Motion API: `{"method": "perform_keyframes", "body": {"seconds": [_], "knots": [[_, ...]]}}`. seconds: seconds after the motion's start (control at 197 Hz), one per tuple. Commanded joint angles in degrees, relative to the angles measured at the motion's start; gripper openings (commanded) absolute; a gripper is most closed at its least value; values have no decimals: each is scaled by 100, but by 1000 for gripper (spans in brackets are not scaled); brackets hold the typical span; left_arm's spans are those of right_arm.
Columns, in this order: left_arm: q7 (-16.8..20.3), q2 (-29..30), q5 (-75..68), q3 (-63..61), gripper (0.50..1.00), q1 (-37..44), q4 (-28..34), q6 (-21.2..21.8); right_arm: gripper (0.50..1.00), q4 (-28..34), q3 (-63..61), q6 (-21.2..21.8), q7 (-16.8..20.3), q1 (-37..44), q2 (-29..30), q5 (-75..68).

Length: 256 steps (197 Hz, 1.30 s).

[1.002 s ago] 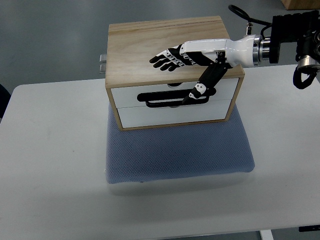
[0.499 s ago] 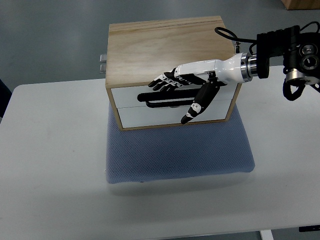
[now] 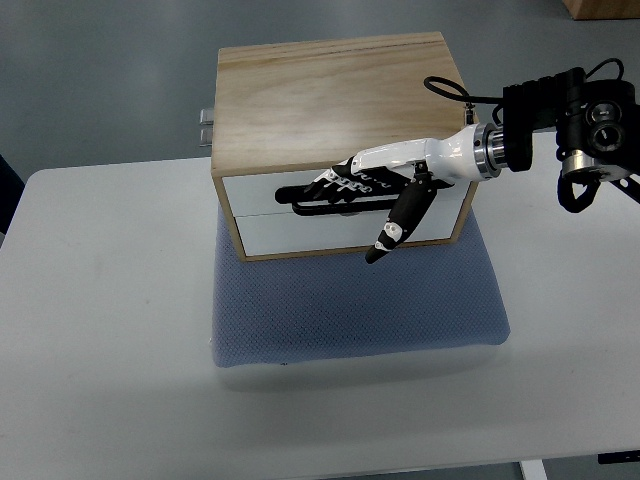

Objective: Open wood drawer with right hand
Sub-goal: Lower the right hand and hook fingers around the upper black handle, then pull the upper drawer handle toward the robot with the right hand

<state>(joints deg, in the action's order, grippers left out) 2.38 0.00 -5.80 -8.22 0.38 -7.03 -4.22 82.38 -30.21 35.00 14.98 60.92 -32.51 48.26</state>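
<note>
A light wooden box (image 3: 330, 100) has two white drawer fronts, one above the other, facing me. The upper drawer (image 3: 250, 192) carries a long black handle (image 3: 298, 207). My right hand (image 3: 352, 208), white and black, reaches in from the right and lies across the upper drawer front. Its fingers (image 3: 340, 183) are stretched out over the handle, and the thumb (image 3: 392, 228) points down over the lower drawer (image 3: 300, 232). Both drawers look closed. No left arm shows.
The box stands on a blue-grey padded mat (image 3: 350, 310) on a white table (image 3: 100, 320). A small metal fitting (image 3: 205, 125) sticks out from the box's left side. The right arm's black forearm and cables (image 3: 570, 110) hang over the table's far right.
The right hand came down off the box's top and forward over its front edge. Its fingers now lie at the upper drawer's handle, the thumb lower over the bottom drawer.
</note>
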Motion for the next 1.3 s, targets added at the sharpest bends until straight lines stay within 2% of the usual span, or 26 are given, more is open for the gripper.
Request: {"method": "perform_keyframes", "body": {"seconds": [0.0, 0.646, 0.799, 1.297], "knots": [[0, 0, 0, -4, 1000, 6, 0, 0, 932, -29, -3, 0, 67, -1, 8, -18], [0, 0, 0, 5, 1000, -3, 0, 0, 930, -46, 6, 0, 198, -10, 43, -177], [0, 0, 0, 5, 1000, -3, 0, 0, 930, -55, 59, 0, 383, -45, 105, -185], [0, 0, 0, -4, 1000, 6, 0, 0, 932, -73, 59, 0, 392, -10, 43, -308]]}}
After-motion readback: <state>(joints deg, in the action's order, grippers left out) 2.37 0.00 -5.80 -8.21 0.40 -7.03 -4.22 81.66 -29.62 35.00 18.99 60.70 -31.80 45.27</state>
